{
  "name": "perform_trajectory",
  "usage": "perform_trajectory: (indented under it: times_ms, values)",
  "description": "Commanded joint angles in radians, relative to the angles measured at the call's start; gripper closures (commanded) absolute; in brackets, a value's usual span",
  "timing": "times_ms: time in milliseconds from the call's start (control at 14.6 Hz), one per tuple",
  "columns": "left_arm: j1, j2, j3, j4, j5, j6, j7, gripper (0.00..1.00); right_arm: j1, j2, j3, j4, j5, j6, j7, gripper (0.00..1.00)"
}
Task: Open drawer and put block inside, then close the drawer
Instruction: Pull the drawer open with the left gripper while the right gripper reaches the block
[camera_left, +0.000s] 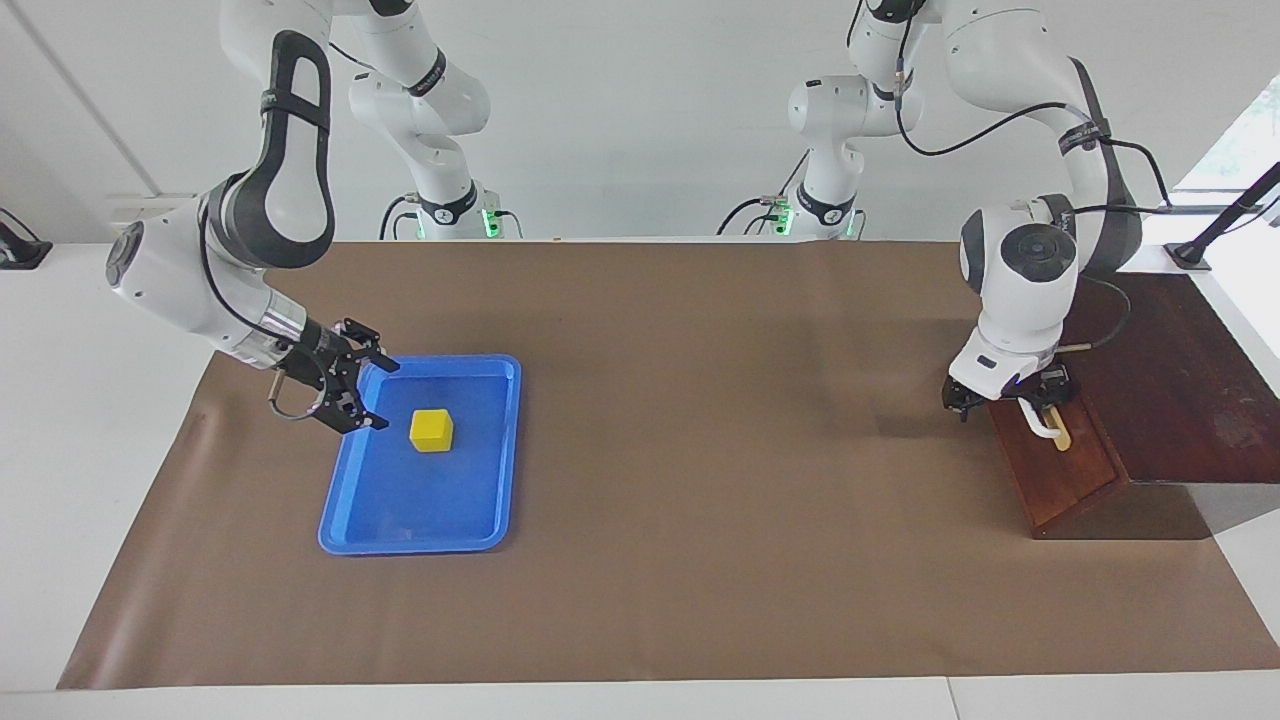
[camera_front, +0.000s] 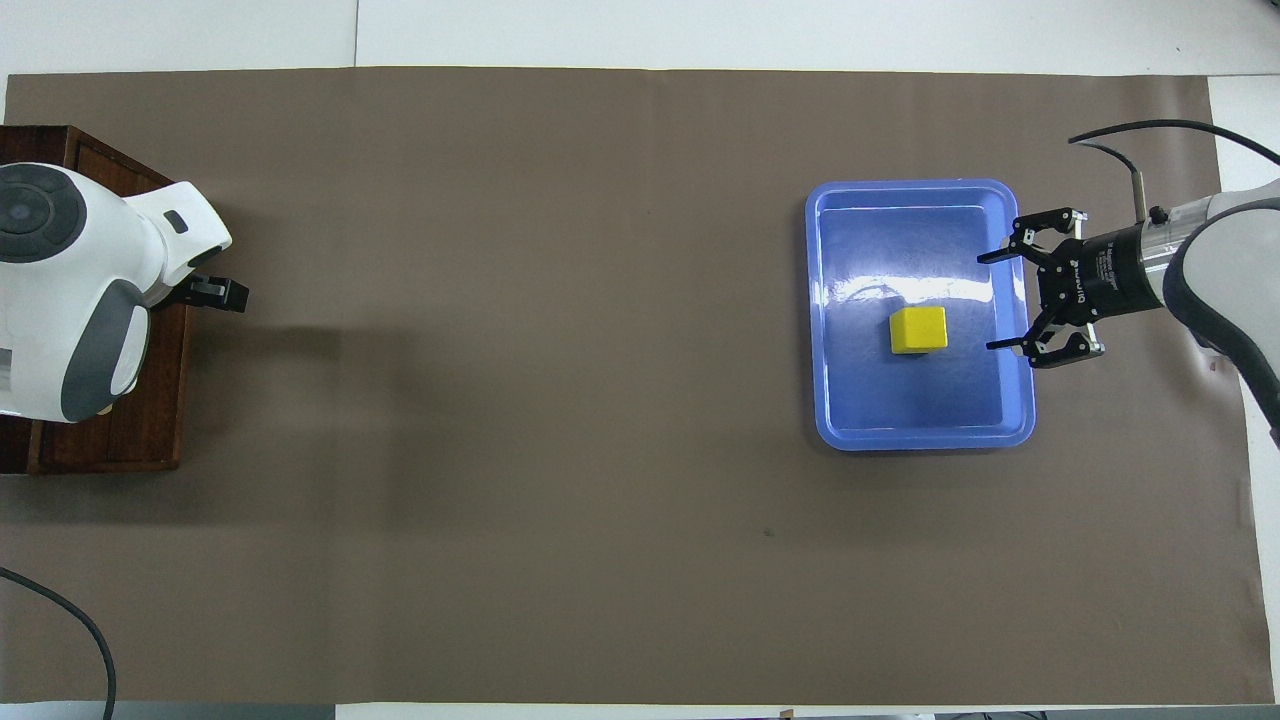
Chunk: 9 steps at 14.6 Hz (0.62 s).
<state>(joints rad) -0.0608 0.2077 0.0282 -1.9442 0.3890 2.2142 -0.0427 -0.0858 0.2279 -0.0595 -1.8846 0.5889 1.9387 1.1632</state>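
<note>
The right hand (camera_left: 378, 395) is held low and tilted steeply downward over the blue tray's (camera_left: 478, 530) rim, fingers spread, pointing at the block (camera_left: 431, 430) lying in the tray. The left hand (camera_left: 1010, 396), spread, is lowered onto the shut drawer's (camera_left: 1060, 470) handle (camera_left: 1040, 424) at the worktop's (camera_left: 720, 420) left-arm end.

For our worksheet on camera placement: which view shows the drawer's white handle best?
The facing view: the handle shows below the left claw, on the drawer front. In the overhead view the left arm covers the handle, so only the drawer's brown top shows.
</note>
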Motion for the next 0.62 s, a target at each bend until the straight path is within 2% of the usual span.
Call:
perform_trajectory:
  times_ms: [0,549]
  values:
    - [-0.04,0.01,-0.019,-0.013,0.013,0.039,-0.132,0.0,-0.017,0.053,0.004,-0.002,0.051,0.019,-0.043,0.0]
    - [-0.051,0.05,-0.169,0.071,-0.088,-0.031,-0.351,0.0,-0.032,0.099,0.004,-0.014,0.095,0.051,-0.106,0.0]
